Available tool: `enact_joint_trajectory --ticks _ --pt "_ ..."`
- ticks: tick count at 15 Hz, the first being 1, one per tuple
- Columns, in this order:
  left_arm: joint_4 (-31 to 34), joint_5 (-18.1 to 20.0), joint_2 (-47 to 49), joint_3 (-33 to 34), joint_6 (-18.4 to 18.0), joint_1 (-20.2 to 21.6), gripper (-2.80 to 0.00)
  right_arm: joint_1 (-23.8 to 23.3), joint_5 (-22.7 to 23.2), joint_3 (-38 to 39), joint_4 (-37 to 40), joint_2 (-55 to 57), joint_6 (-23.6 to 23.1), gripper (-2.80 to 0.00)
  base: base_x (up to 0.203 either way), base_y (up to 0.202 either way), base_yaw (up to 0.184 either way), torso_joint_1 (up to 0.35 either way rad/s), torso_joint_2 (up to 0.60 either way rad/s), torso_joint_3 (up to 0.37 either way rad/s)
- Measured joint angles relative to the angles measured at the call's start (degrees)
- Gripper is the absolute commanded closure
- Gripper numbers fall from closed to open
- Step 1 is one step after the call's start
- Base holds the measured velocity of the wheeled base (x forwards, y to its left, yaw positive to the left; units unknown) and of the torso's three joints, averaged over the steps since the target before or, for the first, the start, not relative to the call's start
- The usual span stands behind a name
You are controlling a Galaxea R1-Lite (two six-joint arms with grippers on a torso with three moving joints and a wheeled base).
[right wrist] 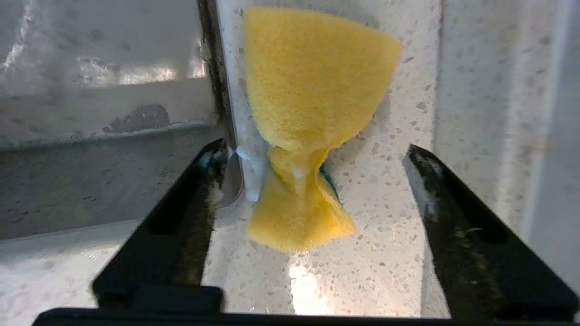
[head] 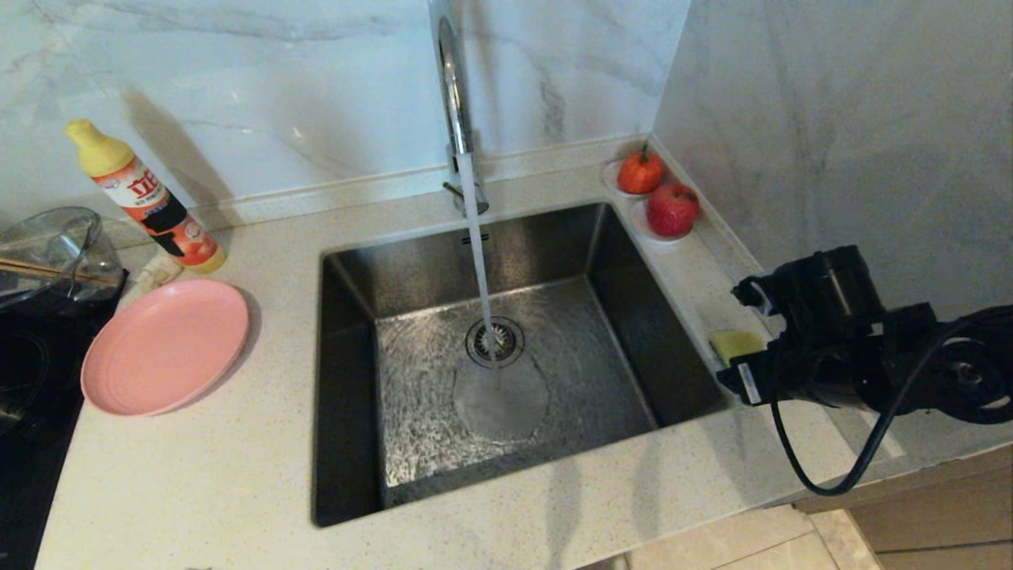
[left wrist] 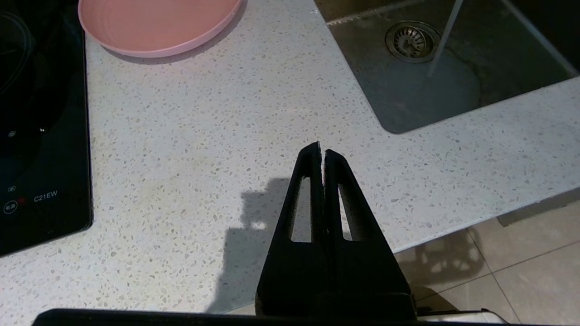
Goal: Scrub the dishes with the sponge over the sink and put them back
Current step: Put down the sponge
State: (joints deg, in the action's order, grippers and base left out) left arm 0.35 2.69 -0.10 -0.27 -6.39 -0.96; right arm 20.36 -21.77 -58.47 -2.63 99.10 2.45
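Observation:
The yellow sponge (head: pixel 734 343) (right wrist: pixel 312 117) lies on the narrow counter strip right of the sink (head: pixel 617 317), pinched at its waist, with a sliver of green layer showing underneath. My right gripper (head: pixel 744 372) (right wrist: pixel 316 147) is open, one finger on each side of the sponge and neither touching it. The pink plate (head: pixel 165 346) (left wrist: pixel 156 22) rests on the counter left of the sink. Water runs from the chrome tap (head: pixel 453 87) onto the drain strainer (head: pixel 495 342). My left gripper (left wrist: pixel 321 151) is shut and empty above the counter's front edge.
A detergent bottle (head: pixel 146 198) stands at the back left beside a glass bowl (head: pixel 51 249) with chopsticks. A black hob (head: pixel 32 412) (left wrist: pixel 41 113) fills the far left. Two red fruits (head: pixel 641 172) (head: pixel 673 210) sit on saucers in the back right corner, against the marble wall.

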Motion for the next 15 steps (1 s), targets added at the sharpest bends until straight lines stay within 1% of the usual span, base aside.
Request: enact_joint_trajectory --ticks 1,2,4,6,11,13,15 --pt "0.0 0.0 0.0 0.0 0.0 0.0 0.0 0.7 0.0 0.0 0.0 -0.9 0.0 -2.8 0.0 0.0 0.0 0.0 0.0 0.0" --pt "0.0 0.0 0.0 0.0 0.0 0.0 0.0 1.5 0.0 0.3 0.0 -1.8 0.0 0.0 0.0 0.0 0.0 0.0 0.0 0.0" --pt "0.0 0.0 0.0 0.0 0.0 0.0 0.0 3.3 -0.8 1.3 0.0 -4.7 -0.3 0.0 0.0 0.0 0.0 0.0 0.0 0.0" --pt "0.0 0.1 0.0 0.0 0.0 0.0 0.0 5.4 -1.5 3.6 -0.7 -8.1 -1.8 0.0 0.0 0.0 0.0 0.0 0.0 0.0" --pt "0.0 0.0 0.0 0.0 0.0 0.0 0.0 13.7 -1.8 10.5 -3.8 -18.7 -3.1 0.0 0.0 0.0 0.0 0.0 0.0 0.0" --pt "0.0 0.0 0.0 0.0 0.0 0.0 0.0 15.2 -1.8 12.1 -4.3 -22.6 -5.3 0.0 0.0 0.0 0.0 0.0 0.0 0.0" --pt "0.0 0.1 0.0 0.0 0.0 0.0 0.0 15.6 -1.6 13.6 -4.7 -25.8 -6.2 0.0 0.0 0.0 0.0 0.0 0.0 0.0"
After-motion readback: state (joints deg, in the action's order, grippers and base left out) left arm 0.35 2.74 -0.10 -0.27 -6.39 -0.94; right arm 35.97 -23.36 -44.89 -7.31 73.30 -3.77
